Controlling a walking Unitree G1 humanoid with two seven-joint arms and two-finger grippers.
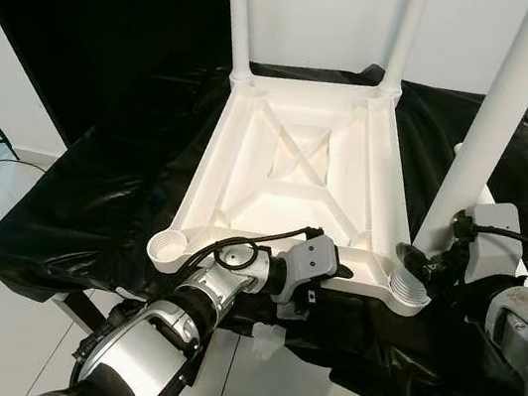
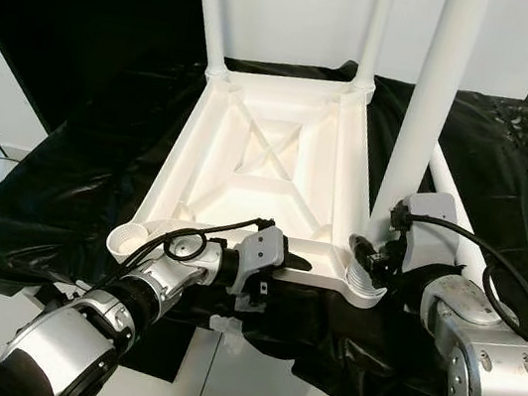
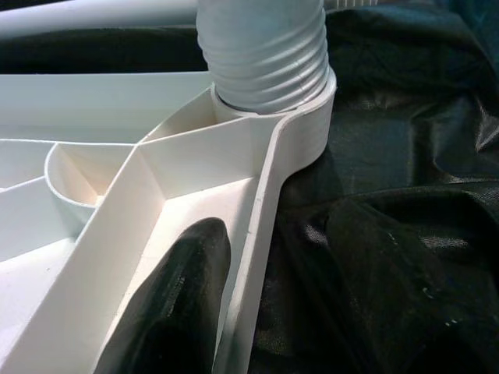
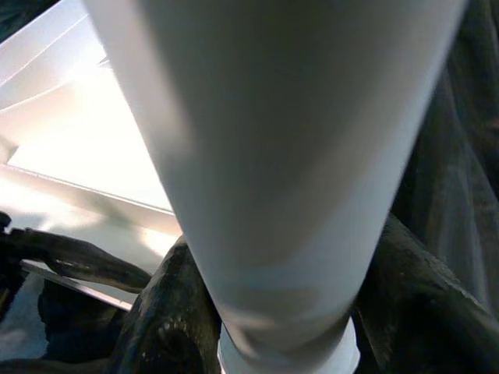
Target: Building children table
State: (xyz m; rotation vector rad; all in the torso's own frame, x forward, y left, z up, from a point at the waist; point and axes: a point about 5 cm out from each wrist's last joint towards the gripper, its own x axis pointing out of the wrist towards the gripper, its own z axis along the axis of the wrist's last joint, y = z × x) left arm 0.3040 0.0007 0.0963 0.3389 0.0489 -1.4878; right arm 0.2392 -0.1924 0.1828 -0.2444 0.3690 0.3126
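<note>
Tabletop point(image 1: 301, 154) lies upside down on black sheeting point(image 1: 94, 191), ribbed underside up, two legs standing at its far corners; right gripper point(image 2: 367, 257) clasps a third white leg point(image 2: 417, 132) just above the near right corner socket point(image 2: 362, 289), fingers closed around it; left gripper point(image 2: 280, 258) straddles the tabletop's near rim with fingers open, one finger point(image 3: 175, 312) inside the rim wall; near left socket point(image 1: 168, 244) stands open.

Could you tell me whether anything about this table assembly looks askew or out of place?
The white plastic leg held by the right gripper leans rather than standing straight in the corner socket of the upturned white plastic tabletop, with thread ridges exposed. The near-left socket is empty.
</note>
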